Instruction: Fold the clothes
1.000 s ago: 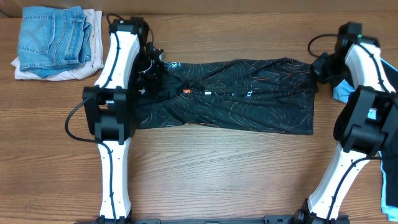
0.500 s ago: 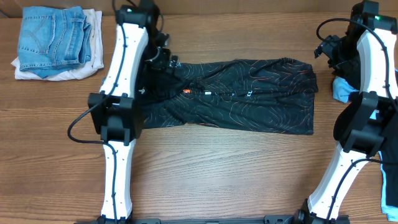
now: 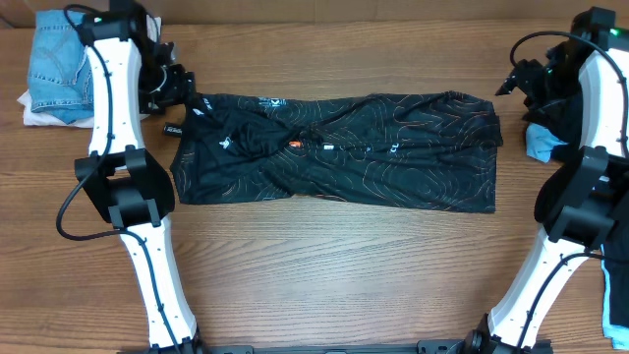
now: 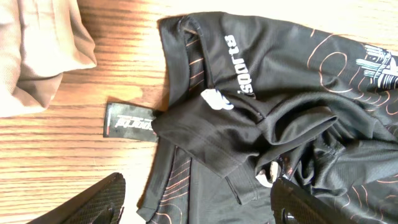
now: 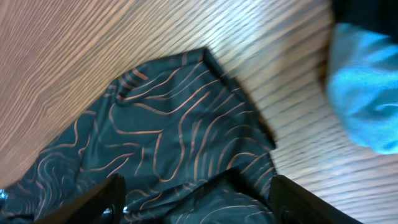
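Note:
The clothes are chiefly a black jersey [image 3: 344,147] with thin orange contour lines, lying as a long folded band across the table. Its left end [image 4: 249,106] shows white lettering and bunched folds. My left gripper [image 3: 175,87] hovers open over that end, its fingers [image 4: 93,202] spread wide and holding nothing. My right gripper [image 3: 519,81] hangs open above the jersey's right corner [image 5: 174,118], with nothing between its fingers [image 5: 305,202]. A light-blue garment [image 3: 541,143] lies just right of the jersey, and the right wrist view also shows the blue cloth [image 5: 367,93].
Folded jeans on pale cloth [image 3: 79,64] sit at the back left; the beige cloth [image 4: 37,56] lies near the jersey's left end. A small black tag [image 4: 129,121] lies on the wood beside the jersey. More dark cloth [image 3: 614,285] lies at the right edge.
Both grippers have opened and let go of the jersey. The left arm swung away to the left, uncovering the jersey's left end. The right arm drew back and to the right.

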Tool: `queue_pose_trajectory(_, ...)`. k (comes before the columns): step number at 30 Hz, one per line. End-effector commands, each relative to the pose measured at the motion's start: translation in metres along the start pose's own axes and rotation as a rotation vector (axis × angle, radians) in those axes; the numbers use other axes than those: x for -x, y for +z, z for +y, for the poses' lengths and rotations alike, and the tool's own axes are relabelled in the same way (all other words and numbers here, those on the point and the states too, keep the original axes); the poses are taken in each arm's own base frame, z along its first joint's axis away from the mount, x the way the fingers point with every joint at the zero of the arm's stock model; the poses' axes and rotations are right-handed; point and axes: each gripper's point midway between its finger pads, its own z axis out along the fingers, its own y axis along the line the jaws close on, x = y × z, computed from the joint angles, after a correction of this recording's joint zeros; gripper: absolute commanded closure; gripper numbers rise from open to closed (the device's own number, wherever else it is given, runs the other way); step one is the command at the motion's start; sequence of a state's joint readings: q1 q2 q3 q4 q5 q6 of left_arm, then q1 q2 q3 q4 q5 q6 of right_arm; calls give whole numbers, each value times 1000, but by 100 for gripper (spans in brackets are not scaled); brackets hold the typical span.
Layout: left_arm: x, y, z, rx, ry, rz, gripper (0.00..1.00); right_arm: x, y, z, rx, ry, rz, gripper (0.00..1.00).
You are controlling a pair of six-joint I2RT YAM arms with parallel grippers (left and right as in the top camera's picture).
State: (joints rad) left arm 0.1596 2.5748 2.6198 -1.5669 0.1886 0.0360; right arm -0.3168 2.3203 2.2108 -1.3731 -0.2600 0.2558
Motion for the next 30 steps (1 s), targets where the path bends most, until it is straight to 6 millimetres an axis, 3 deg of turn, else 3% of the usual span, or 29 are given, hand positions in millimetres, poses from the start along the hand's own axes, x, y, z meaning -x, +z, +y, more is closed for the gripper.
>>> queue_pose_trajectory(1,-6,21,-13,-52,24,56,23,-2,-17,25,47,-71,-32,22)
queue_pose_trajectory(2,-8,23,-14,-54,24,70,27,-3,-16,26,46,-74,-30,23)
queue_pose_trajectory(3,-11,29,-16,-56,28,91,38,-4,-16,28,46,-77,-27,28)
queue_pose_trajectory(5,-15,37,-24,-84,54,117,56,-8,-15,30,43,-81,-15,45)
queue_pose_trajectory(8,-18,47,-36,-117,76,137,58,-16,-12,32,36,-84,13,75)
queue_pose_trajectory(11,-20,57,-42,-117,88,156,77,-26,-7,36,35,-117,47,89)
queue_pose_trajectory(14,-22,66,-43,-117,88,176,96,-41,5,42,35,-159,96,96)
queue_pose_trajectory(21,-34,91,-42,-138,69,250,96,-68,55,37,8,-162,180,96)
queue_pose_trajectory(25,-39,97,-40,-137,71,275,96,-82,82,22,-10,-119,217,96)
queue_pose_trajectory(30,-33,99,-32,-99,87,252,96,-83,100,-1,-38,-70,214,96)
